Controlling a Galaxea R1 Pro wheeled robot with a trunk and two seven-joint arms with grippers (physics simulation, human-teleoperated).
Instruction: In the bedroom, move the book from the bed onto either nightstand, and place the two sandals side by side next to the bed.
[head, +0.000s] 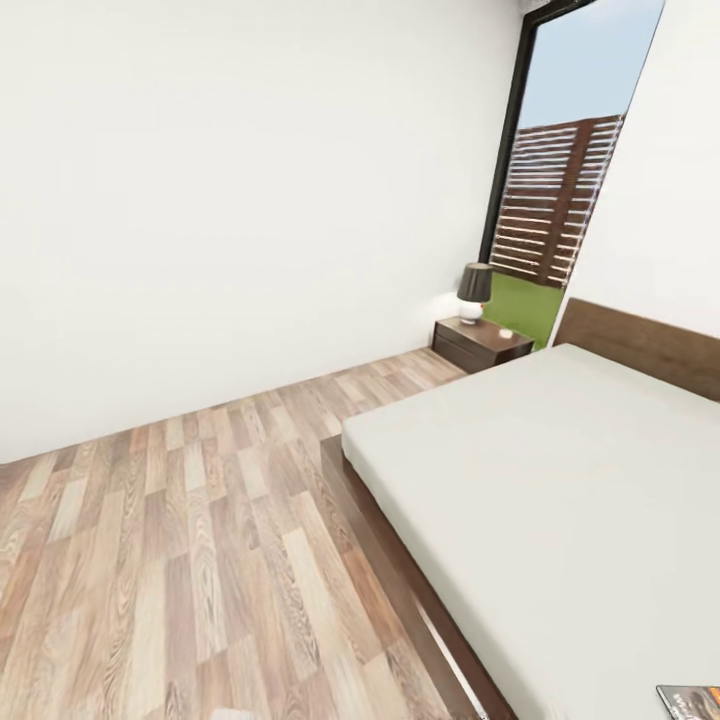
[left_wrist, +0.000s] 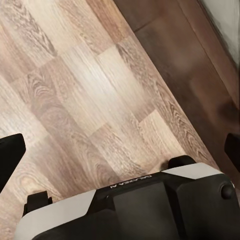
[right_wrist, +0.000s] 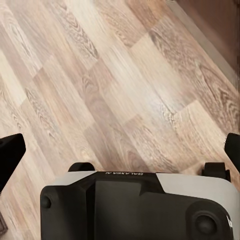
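Bedroom, robot beside the bed (head: 560, 480), both claws over bare floor (head: 180, 540).

L claw (left_wrist: 120, 150): fingers wide apart, nothing between; under it wood planks, w/ the dark bed base just beside toward one finger. R claw (right_wrist: 120, 150): also apart, empty, planks below, a dark strip at the far corner. Book (head: 692, 700) lies on the mattress at the near edge of head view, only partly seen; how far from the claws I cannot tell. Nightstand (head: 482, 343) w/ lamp (head: 475, 290) stands far ahead, near the window (head: 560, 190).
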